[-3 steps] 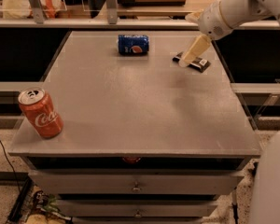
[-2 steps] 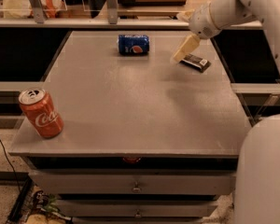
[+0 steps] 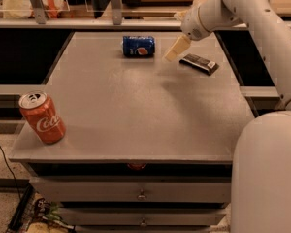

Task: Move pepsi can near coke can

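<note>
The blue pepsi can [image 3: 138, 46] lies on its side at the far middle of the grey table [image 3: 136, 106]. The red coke can [image 3: 41, 116] stands, slightly tilted, at the table's near left corner. My gripper [image 3: 176, 49] hangs above the far part of the table, just right of the pepsi can and apart from it. It holds nothing. My white arm [image 3: 252, 13] reaches in from the right.
A flat dark packet [image 3: 198, 63] lies on the table right of the gripper. A shelf with bags and posts [image 3: 63, 4] runs behind the table. Drawers [image 3: 136, 193] sit under the table's front edge.
My gripper has moved left, away from above the dark packet and toward the pepsi can. The cans have not moved.
</note>
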Available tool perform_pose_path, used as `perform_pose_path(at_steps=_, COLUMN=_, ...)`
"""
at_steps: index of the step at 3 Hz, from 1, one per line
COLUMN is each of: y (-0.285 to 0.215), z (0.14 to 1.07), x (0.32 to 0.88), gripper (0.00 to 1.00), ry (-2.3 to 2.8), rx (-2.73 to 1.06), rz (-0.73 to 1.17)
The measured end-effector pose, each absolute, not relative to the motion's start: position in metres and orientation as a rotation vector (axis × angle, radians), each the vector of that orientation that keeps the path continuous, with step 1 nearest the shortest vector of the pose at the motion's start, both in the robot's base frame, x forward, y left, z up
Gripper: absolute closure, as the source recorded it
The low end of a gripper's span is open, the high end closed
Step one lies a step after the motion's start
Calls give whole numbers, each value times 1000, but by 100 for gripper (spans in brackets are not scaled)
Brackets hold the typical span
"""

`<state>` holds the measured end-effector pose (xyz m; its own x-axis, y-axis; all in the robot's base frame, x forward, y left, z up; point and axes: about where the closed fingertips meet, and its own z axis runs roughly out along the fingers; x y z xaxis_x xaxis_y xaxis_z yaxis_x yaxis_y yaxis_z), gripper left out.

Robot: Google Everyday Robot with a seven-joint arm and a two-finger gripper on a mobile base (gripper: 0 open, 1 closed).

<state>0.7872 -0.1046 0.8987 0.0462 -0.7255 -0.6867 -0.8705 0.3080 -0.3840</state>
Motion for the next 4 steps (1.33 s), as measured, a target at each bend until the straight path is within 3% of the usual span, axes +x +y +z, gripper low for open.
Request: perform_pose_path(at_steps=4, y=-53, z=871, x=812, gripper=0, ry=1840, rx=-1465, rz=171)
